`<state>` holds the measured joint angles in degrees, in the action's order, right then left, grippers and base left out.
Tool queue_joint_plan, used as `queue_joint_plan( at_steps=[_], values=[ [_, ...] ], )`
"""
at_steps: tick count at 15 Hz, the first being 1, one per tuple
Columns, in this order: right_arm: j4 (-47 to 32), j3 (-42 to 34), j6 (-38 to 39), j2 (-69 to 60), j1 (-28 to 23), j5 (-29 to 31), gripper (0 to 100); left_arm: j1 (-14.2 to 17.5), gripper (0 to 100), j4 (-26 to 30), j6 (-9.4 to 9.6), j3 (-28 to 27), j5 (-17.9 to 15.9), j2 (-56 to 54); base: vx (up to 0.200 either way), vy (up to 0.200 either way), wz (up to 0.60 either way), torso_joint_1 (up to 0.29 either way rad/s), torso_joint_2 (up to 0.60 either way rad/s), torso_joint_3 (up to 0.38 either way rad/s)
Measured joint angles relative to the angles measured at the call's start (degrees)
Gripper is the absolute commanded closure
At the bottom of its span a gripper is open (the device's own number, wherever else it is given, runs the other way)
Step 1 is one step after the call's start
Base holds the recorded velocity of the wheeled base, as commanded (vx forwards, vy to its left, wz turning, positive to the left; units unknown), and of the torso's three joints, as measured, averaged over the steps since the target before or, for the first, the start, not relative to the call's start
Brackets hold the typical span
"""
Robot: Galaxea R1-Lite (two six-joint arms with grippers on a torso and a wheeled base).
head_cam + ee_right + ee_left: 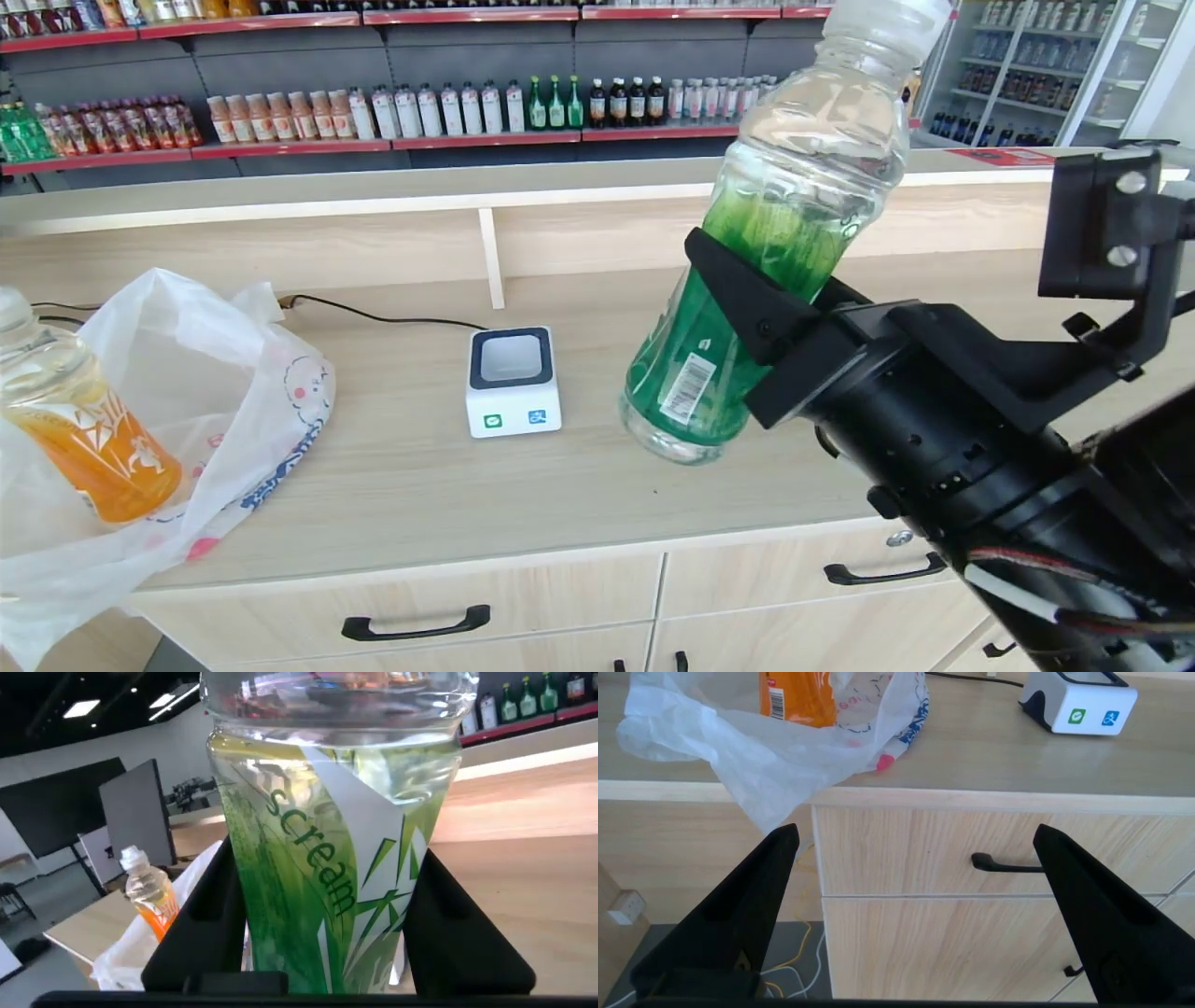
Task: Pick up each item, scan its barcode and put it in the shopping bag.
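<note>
My right gripper (775, 289) is shut on a clear bottle with a green label (747, 308), held tilted above the counter to the right of the scanner; its barcode (687, 388) faces the head camera. The green bottle (327, 859) stands between the black fingers (201, 919) in the right wrist view. The small white barcode scanner (513, 381) sits mid-counter. A white shopping bag (224, 392) lies at the left with an orange bottle (84, 420) in it. My left gripper (910, 905) hangs open just above counter height, facing the drawers.
The wooden counter (420, 485) has drawers with black handles (415, 623) beneath. A cable (373, 315) runs from the scanner toward the back left. A raised ledge (560, 201) backs the counter, with drink shelves (420, 112) beyond.
</note>
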<state>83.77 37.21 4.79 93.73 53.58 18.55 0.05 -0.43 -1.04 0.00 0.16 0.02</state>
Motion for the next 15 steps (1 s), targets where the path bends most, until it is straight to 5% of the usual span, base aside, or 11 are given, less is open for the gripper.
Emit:
queue_joint_plan(
  at_steps=[12, 15],
  values=[
    [4.2, -10.7, -5.3, 0.7, -23.0, -2.0, 100, 0.0, 0, 0.0, -0.09, 0.0, 0.0, 0.0, 0.000, 0.000, 0.00, 0.000, 0.00, 0.000],
    [4.8, -11.4, -5.2, 1.0, -25.1, -2.0, 100, 0.0, 0, 0.0, -0.09, 0.0, 0.0, 0.0, 0.000, 0.000, 0.00, 0.000, 0.00, 0.000]
  ],
)
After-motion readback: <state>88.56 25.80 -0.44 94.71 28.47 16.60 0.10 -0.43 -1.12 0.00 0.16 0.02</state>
